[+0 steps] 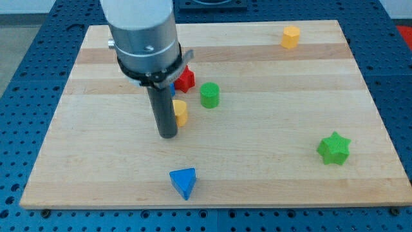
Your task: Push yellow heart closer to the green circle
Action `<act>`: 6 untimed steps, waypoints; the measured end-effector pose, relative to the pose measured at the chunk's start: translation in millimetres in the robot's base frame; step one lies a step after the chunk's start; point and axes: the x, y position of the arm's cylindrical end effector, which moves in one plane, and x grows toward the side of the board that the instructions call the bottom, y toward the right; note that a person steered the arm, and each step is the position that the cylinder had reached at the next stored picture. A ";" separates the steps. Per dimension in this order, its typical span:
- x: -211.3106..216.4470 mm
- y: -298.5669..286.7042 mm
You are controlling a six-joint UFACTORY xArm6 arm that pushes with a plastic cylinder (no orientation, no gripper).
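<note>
The yellow heart (181, 112) lies left of the board's middle, partly hidden behind my rod. The green circle (209, 95) stands just up and to the right of it, a small gap apart. My tip (168, 135) rests on the board at the heart's lower left, touching or nearly touching it.
A red block (186, 79) sits just above the heart, left of the green circle, with a bit of blue beside it behind the rod. A blue triangle (183, 182) lies near the bottom edge. A green star (333, 148) is at the right. A yellow block (290, 37) is at the top right.
</note>
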 end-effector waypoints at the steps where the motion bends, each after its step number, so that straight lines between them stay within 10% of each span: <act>1: -4.1 -0.6; 6: -52.5 39.8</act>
